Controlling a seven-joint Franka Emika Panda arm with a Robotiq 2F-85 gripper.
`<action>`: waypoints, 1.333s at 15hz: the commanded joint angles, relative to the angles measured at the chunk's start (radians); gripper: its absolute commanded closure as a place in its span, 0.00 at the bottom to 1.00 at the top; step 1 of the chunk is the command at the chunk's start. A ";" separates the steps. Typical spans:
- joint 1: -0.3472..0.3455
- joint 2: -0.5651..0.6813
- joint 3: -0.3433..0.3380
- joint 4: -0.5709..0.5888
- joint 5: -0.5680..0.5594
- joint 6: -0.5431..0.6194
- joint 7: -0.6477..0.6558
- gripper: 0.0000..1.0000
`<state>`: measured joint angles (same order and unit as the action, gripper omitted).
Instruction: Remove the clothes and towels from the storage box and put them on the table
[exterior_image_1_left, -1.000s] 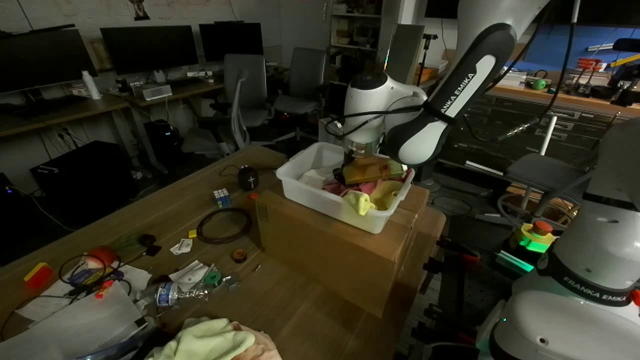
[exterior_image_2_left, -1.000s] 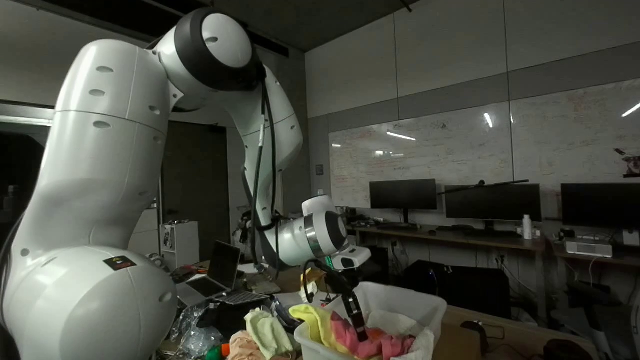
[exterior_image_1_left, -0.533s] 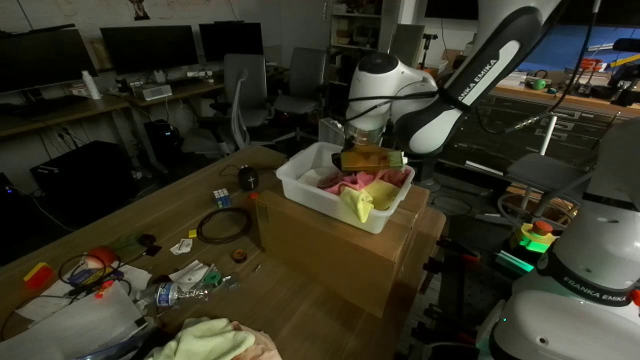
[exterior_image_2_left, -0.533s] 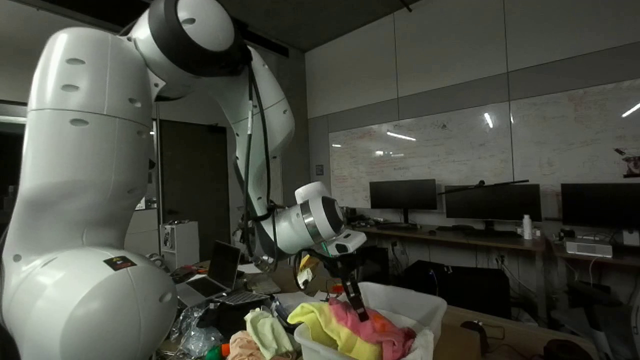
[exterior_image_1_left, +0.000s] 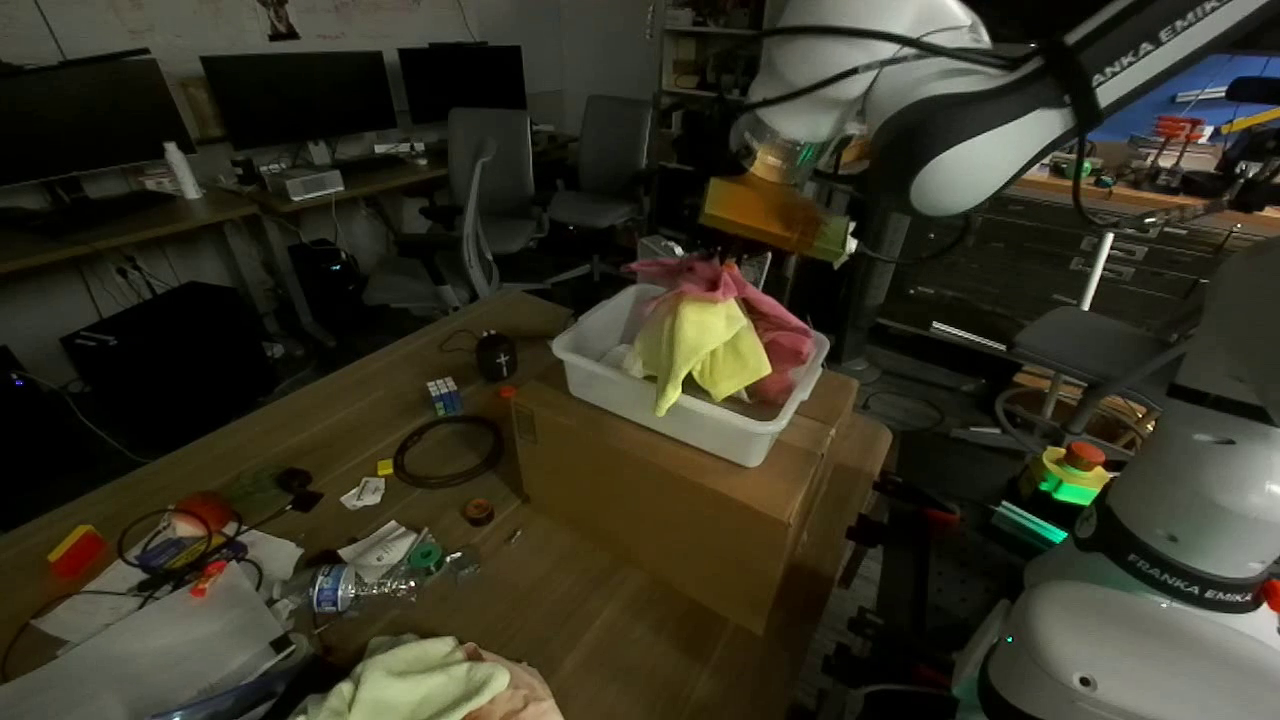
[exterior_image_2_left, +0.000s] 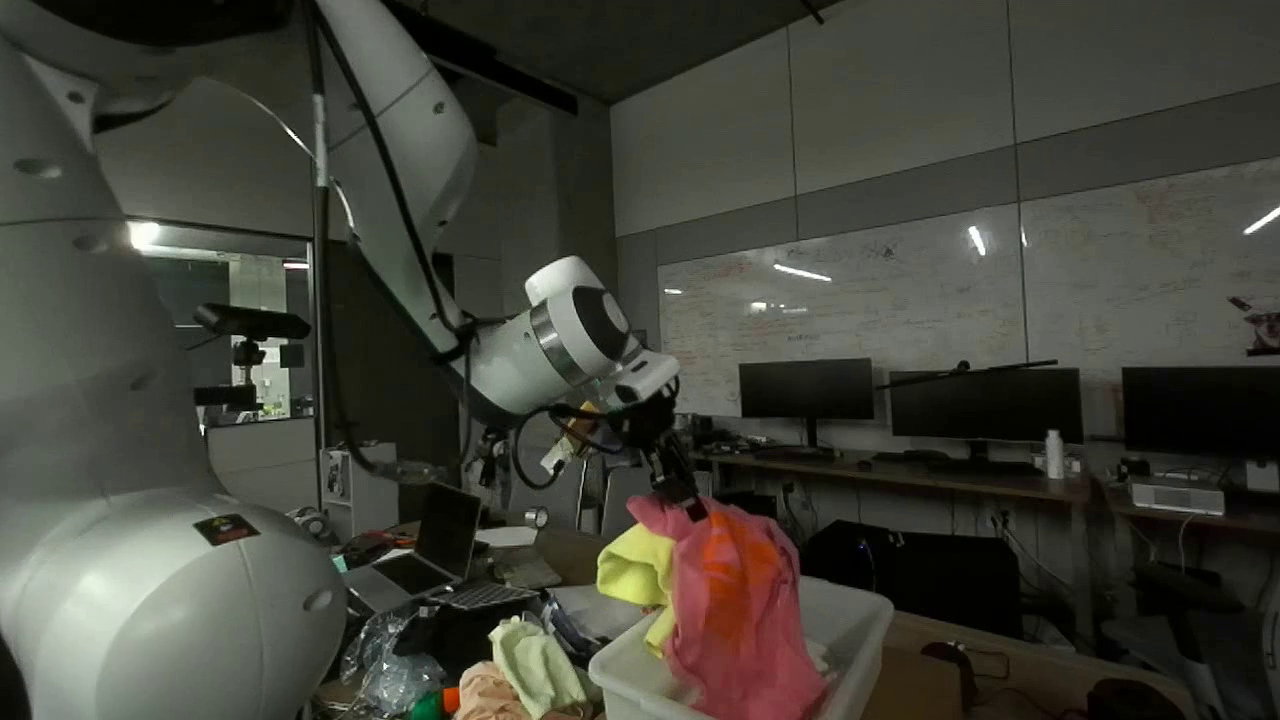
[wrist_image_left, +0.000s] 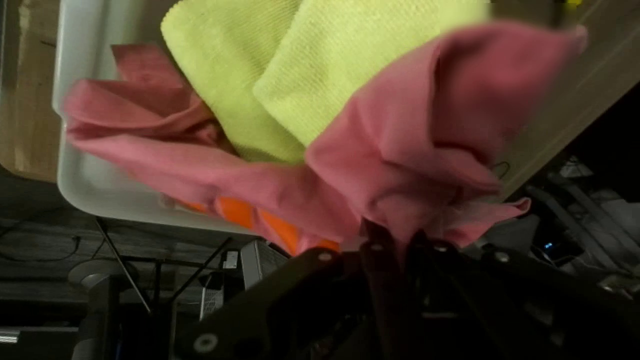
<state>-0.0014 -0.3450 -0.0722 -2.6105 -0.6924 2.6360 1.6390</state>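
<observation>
My gripper (exterior_image_2_left: 685, 500) is shut on a pink cloth (exterior_image_2_left: 745, 610) with an orange patch, above the white storage box (exterior_image_1_left: 655, 420). In the wrist view the fingertips (wrist_image_left: 395, 245) pinch a fold of the pink cloth (wrist_image_left: 380, 145). Its lower part hangs down into the box. A yellow towel (exterior_image_1_left: 705, 350) hangs together with the pink cloth, raised partly out of the box; it also shows in the wrist view (wrist_image_left: 235, 65). A bit of white cloth (exterior_image_1_left: 622, 358) lies in the box. A pale green towel (exterior_image_1_left: 420, 680) and a peach cloth (exterior_image_2_left: 487, 690) lie on the table (exterior_image_1_left: 560, 590).
The storage box stands on a cardboard box (exterior_image_1_left: 650, 510) at the table's edge. A black cable coil (exterior_image_1_left: 448, 452), a puzzle cube (exterior_image_1_left: 444, 396), a plastic bottle (exterior_image_1_left: 335, 588), papers (exterior_image_1_left: 170, 640) and a small dark speaker (exterior_image_1_left: 496, 356) lie on the table. A laptop (exterior_image_2_left: 445, 540) stands behind.
The gripper has risen from inside the box, lifting the pink cloth and yellow towel with it. The arm has drawn almost straight up.
</observation>
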 joint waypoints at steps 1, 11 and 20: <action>-0.020 -0.144 0.067 -0.034 0.173 -0.015 -0.077 0.97; 0.077 -0.166 0.140 0.029 0.582 -0.064 -0.476 0.97; 0.260 0.032 0.192 0.223 0.940 -0.150 -0.942 0.97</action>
<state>0.2216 -0.3960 0.1136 -2.4981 0.1493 2.5239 0.8499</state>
